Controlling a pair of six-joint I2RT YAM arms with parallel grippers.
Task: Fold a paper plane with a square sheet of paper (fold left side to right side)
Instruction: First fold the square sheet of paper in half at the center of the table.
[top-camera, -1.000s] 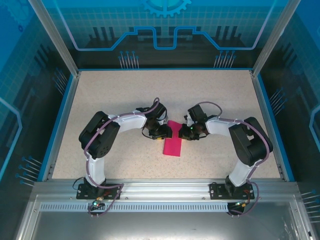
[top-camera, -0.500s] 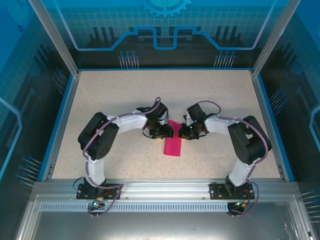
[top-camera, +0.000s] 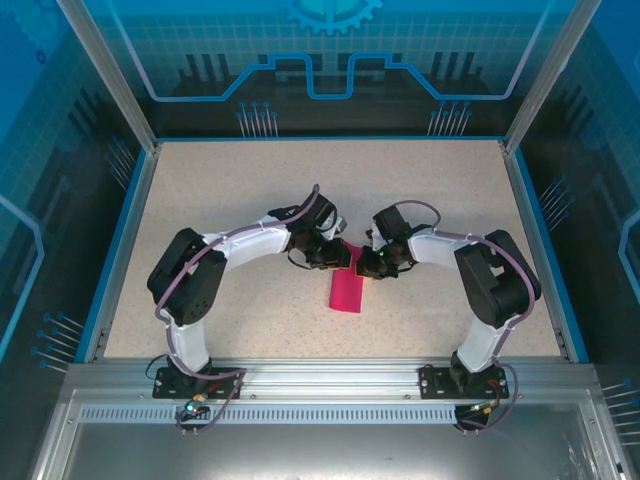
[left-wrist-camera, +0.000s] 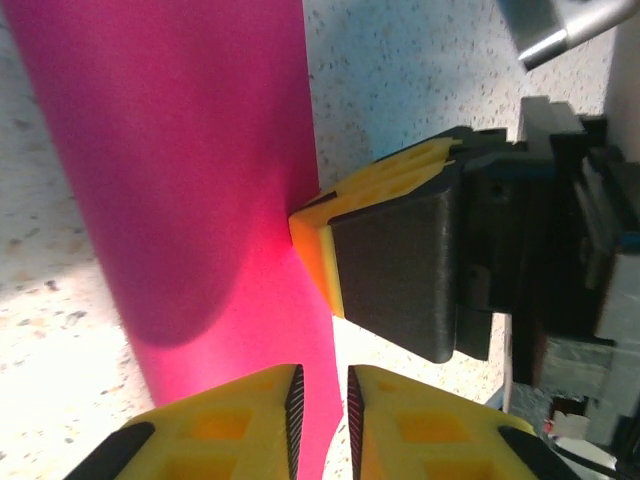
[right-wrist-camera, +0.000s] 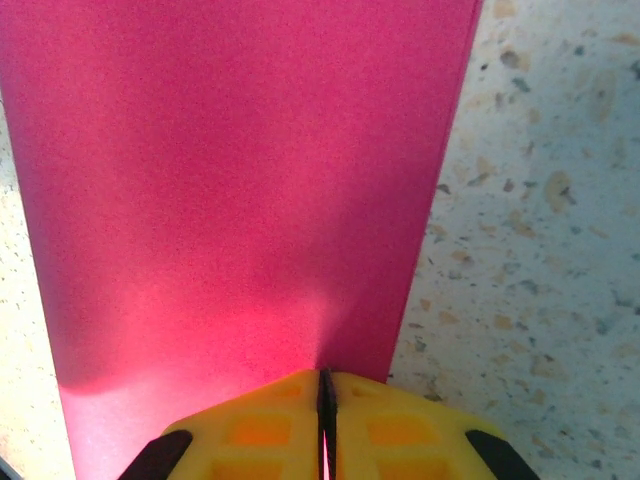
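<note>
Note paper (top-camera: 346, 292) lying near-to-far, far end under both tips (right gripper (right-wrist-camera: 326, 385) shut, pressing; left gripper (left-wrist-camera: 322, 385) slit-open hovering above).

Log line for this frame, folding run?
paper: folded strip, flat on table | left gripper: jaws slightly apart, hovering above paper | right gripper: shut, tips on paper's end

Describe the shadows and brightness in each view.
Left wrist: a soft shadow crosses the square sheet of paper ahead of the left gripper. Right wrist: the paper is sharp, shadowed toward the right gripper. Top external: even light across the table, no strong shadows.
</note>
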